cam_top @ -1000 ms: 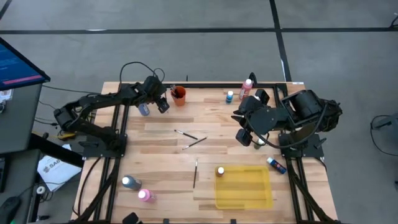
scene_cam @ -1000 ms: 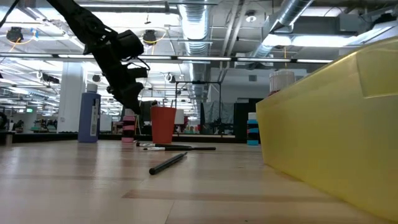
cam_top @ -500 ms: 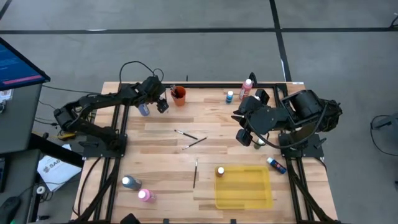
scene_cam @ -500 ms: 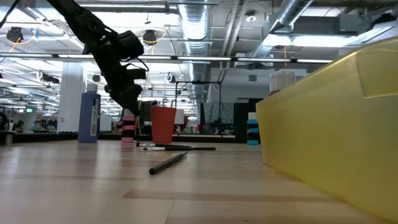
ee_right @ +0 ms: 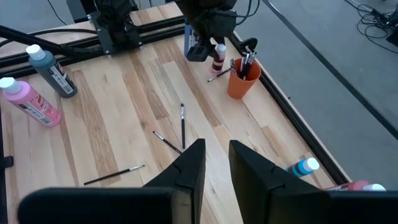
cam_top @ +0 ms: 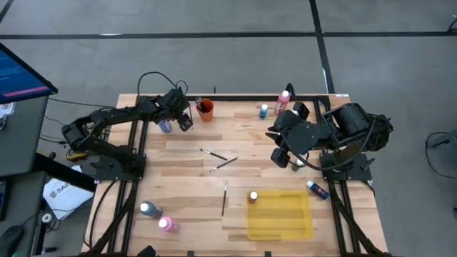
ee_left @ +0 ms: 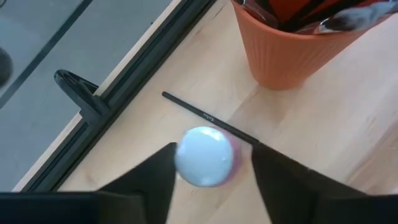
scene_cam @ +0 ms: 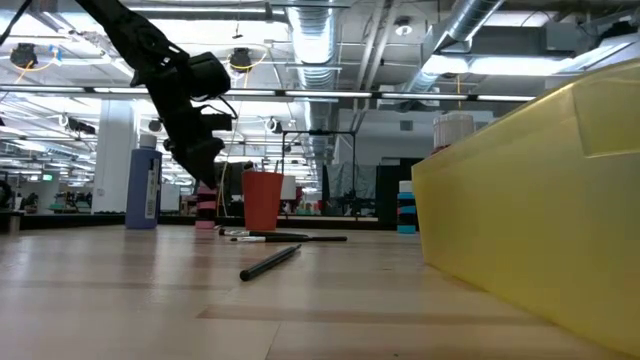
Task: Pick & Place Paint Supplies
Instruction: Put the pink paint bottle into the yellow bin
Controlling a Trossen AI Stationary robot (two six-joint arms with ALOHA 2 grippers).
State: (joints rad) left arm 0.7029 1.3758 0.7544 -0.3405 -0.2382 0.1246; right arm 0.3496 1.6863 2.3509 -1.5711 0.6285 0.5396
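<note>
Fingers (ee_left: 155, 180) of the left gripper (ee_left: 208, 186) are standing apart on either side of a small pink bottle (ee_left: 205, 155) with a white cap. I cannot tell if they are touching it. The bottle is standing upright near the far edge of the table (cam_top: 178, 164). A thin brush (ee_left: 208, 117) is lying just behind the bottle. An orange cup (cam_top: 206, 110) with brushes in it is sitting close by. A blue bottle (cam_top: 165, 126) is standing on the gripper's other side.

The right gripper (ee_right: 214, 158) is hanging over the right half of the table. Its fingers are sitting close together with a thin gap, and nothing is between them.

More brushes (cam_top: 218, 158) are lying close together in the middle of the table. Another brush (cam_top: 224, 198) is lying nearer the front. A yellow tray (cam_top: 282, 218) is sitting at the front right, with a bottle (cam_top: 253, 195) inside its corner. A grey-blue bottle (cam_top: 149, 209) and a pink one (cam_top: 166, 224) are standing at the front left. A small blue bottle (cam_top: 264, 110) and a tall pink bottle (cam_top: 283, 101) are sitting at the far right. One more blue bottle (cam_top: 317, 189) is lying beside the tray.
</note>
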